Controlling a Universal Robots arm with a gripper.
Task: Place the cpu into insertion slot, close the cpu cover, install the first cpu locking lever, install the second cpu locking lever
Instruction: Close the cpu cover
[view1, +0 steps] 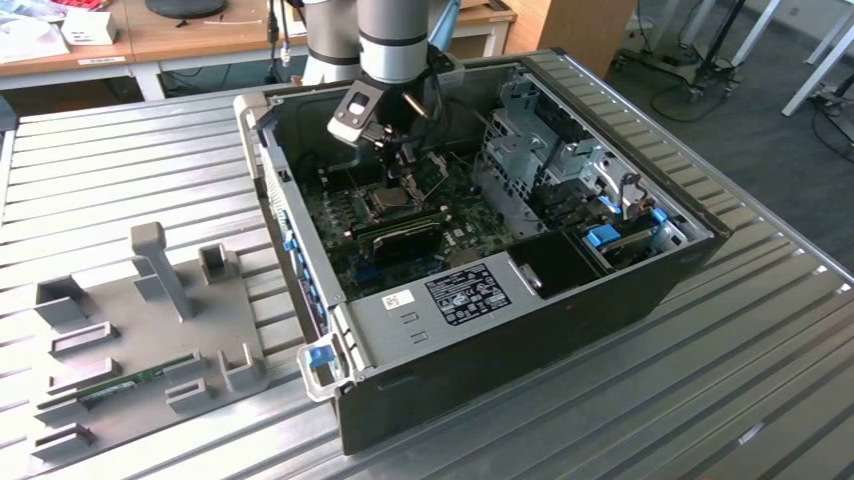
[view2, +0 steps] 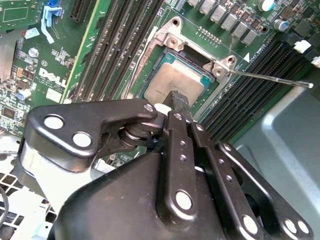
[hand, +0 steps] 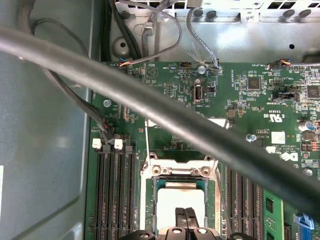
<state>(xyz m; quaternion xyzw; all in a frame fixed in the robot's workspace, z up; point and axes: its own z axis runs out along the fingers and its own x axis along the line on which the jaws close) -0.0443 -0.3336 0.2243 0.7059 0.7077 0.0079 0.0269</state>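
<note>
Ribbed metal table (view1: 120, 150) carries an open computer case (view1: 561, 340) where the end effector (hand: 185, 217), pinched narrow and empty, hangs over the cpu (hand: 171, 202) seated in the insertion slot (hand: 159, 205): light, stiff, fragile, likely best gripped edgewise.

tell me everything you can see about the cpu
In the second wrist view the cpu is a small flat square chip with a dull silvery-tan metal top and a thin green edge around it. It lies flat, seated in the socket and framed by the socket's silver metal rim. The end effector sits directly over one side of it with its fingertips together. Whether they touch the top cannot be told.
</note>
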